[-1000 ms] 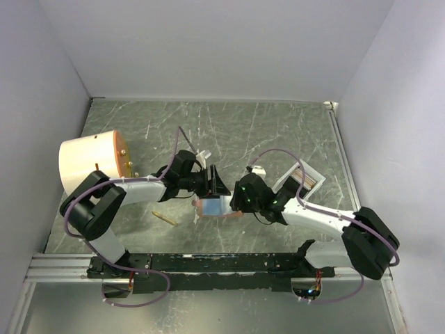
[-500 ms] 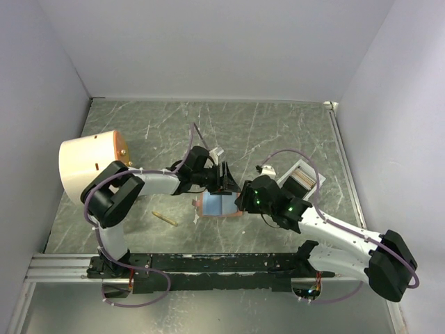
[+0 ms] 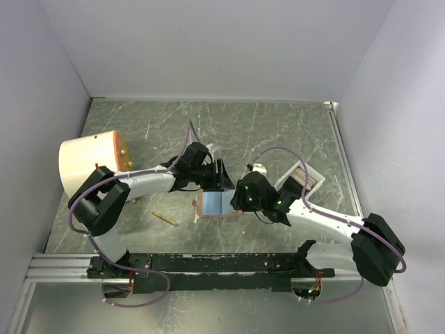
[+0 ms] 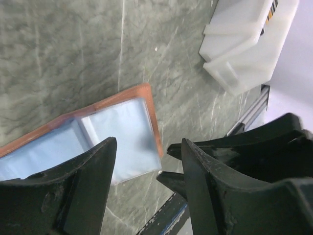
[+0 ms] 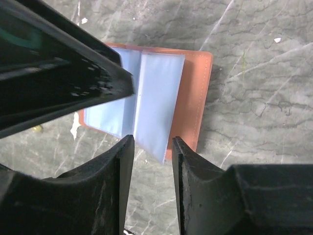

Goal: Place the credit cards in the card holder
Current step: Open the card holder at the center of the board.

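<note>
1. Our right jaws stand narrowly apart with nothing between them, just above the near edge of the holder's pale blue pages (image 5: 159,103).
2. Our left jaws gape wider, also empty, hovering over the same spot.
3. The card holder (image 5: 198,93) lies open, flat on the table (image 5: 254,73) between both arms.
4. We judge insertion is under way. Next, we pinch the overhanging page, pinning the holder.

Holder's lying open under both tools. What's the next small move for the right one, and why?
Probably close the right tool on the corner of the pale blue sheet that overhangs the edge of the open card holder. Its jaws stand apart and frame that corner in its wrist view, while the left tool hovers open above, holding nothing.
</note>
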